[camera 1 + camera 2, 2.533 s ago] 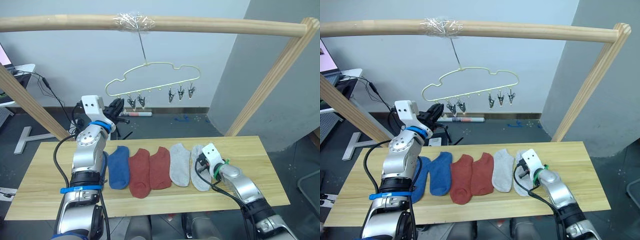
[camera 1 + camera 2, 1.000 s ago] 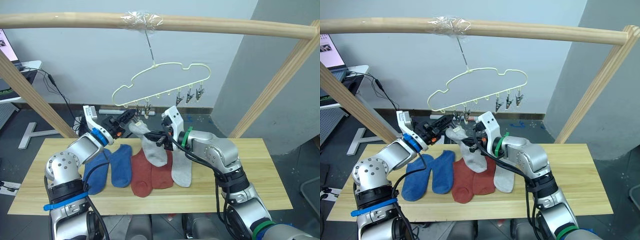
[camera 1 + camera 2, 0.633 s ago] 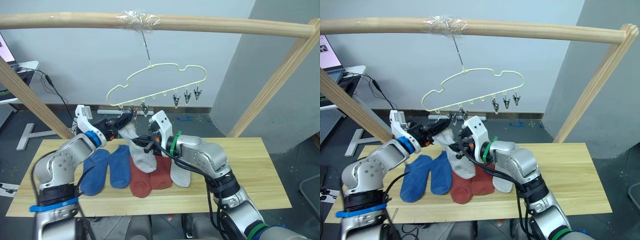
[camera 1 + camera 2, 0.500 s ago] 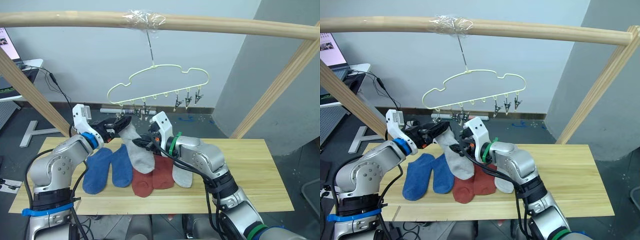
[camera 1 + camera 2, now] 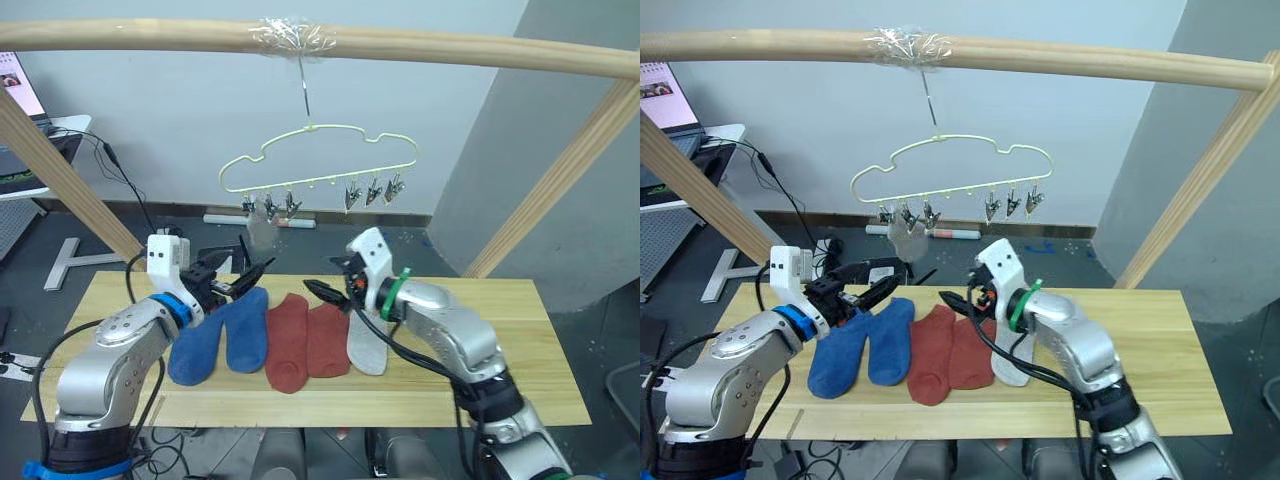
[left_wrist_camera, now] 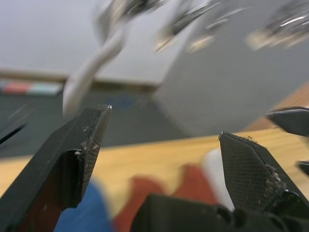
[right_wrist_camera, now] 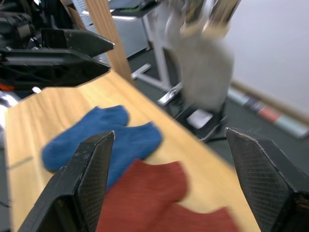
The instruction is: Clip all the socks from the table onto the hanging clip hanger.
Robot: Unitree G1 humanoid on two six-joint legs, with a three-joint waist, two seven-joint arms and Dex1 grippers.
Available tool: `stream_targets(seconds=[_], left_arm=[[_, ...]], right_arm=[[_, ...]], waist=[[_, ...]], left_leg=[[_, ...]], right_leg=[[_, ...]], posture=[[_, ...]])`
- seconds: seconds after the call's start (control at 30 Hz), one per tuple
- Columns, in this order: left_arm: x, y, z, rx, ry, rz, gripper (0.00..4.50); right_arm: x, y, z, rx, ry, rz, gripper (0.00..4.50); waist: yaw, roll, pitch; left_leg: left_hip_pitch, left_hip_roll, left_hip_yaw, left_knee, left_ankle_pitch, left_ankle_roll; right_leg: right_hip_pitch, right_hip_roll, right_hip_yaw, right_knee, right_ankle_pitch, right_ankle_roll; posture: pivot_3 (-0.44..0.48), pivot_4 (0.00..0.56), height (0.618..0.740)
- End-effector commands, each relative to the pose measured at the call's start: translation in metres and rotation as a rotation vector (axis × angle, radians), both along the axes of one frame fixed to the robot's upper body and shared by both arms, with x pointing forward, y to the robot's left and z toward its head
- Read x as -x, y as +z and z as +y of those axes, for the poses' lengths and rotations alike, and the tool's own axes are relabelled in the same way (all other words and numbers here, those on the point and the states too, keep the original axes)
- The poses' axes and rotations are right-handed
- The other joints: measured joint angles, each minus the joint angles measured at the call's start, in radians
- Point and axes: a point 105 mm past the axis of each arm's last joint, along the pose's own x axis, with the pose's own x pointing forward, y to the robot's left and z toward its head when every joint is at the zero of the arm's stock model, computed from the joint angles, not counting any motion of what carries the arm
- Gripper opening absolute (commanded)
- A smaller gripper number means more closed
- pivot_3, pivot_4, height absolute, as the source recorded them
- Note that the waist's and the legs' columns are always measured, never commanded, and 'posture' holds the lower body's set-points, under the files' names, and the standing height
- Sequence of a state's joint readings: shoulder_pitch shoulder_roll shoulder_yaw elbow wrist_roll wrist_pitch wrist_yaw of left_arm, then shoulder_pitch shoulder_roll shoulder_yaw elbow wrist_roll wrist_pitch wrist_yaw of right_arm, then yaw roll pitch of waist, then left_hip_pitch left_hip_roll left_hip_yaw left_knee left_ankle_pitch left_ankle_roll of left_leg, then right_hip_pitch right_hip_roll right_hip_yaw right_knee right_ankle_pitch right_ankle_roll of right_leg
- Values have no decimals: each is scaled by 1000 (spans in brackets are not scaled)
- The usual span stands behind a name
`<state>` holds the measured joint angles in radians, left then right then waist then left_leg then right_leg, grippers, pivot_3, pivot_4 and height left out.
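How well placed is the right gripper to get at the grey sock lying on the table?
Probably yes. The right gripper is open and holds nothing, above the red socks, with the grey sock right beside them on the table and uncovered.

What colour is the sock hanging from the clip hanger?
Light grey sock; clearest in the right eye view.

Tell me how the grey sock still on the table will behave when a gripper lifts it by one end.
The grey sock lies flat and limp on the table, so it will probably droop rather than hold shape. The clipped grey sock hangs limp from the clip hanger, suggesting it's floppy and light. Soft fabric seems unlikely to slip or roll.
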<state>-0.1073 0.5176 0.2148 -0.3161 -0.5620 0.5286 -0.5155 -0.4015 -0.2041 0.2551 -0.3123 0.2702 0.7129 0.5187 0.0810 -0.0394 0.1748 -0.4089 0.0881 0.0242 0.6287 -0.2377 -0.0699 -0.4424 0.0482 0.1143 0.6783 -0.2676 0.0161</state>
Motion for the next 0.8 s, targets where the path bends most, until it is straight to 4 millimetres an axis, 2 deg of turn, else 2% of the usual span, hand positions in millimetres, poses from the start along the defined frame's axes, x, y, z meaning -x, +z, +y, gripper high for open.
stream_targets(seconds=[0.03, 0.13, 0.23, 0.43, 0.53, 0.6, 0.8], left_arm=[[-4, 14, -16, -29, -13, -137, 3743], [-9, 9, -28, -10, -7, -137, 2924], [-15, 9, -39, 7, 14, -162, 2924], [-24, 14, -42, -3, 65, -236, 2924], [-31, 10, -38, -21, 93, -231, 2374], [-33, 9, -36, -20, 109, -223, 1735], [-35, 7, -32, -35, 141, -222, 1735]], right_arm=[[13, 29, -5, -51, 36, -85, 3843], [19, 38, -10, -33, 50, -128, 3843], [23, 50, -15, -35, 61, -163, 3843], [23, 62, -16, -50, 58, -183, 3843], [21, 75, -14, -84, 55, -203, 3843], [20, 77, -14, -77, 57, -208, 3843], [20, 82, -15, -73, 78, -208, 3843]], waist=[[0, 0, 0], [-4, 0, 0], [-4, 0, 0], [-7, -1, -1], [-8, -1, -1], [-7, -1, -1], [-7, -2, -2]], left_leg=[[0, 0, 0, 0, 0, 0], [0, 0, -1, 0, 0, 0], [0, -1, -1, 1, 0, 0], [0, -2, -1, 1, 0, 0], [0, -2, -1, 1, 0, 0], [0, -2, -1, 2, 0, 1], [0, -3, -1, 2, 0, 1]], right_leg=[[0, 0, 0, 0, 0, 0], [0, 0, 0, 1, 0, 1], [1, 0, 1, 0, 1, 1], [1, 0, 1, 1, 1, 1], [1, 0, 2, 1, 3, -2], [1, 0, 1, 1, 3, -2], [1, -1, 1, 1, 3, -2]], posture=[[273, 172, 740], [240, 167, 740], [216, 158, 740], [204, 151, 740], [200, 145, 740], [197, 142, 740], [197, 140, 740]])
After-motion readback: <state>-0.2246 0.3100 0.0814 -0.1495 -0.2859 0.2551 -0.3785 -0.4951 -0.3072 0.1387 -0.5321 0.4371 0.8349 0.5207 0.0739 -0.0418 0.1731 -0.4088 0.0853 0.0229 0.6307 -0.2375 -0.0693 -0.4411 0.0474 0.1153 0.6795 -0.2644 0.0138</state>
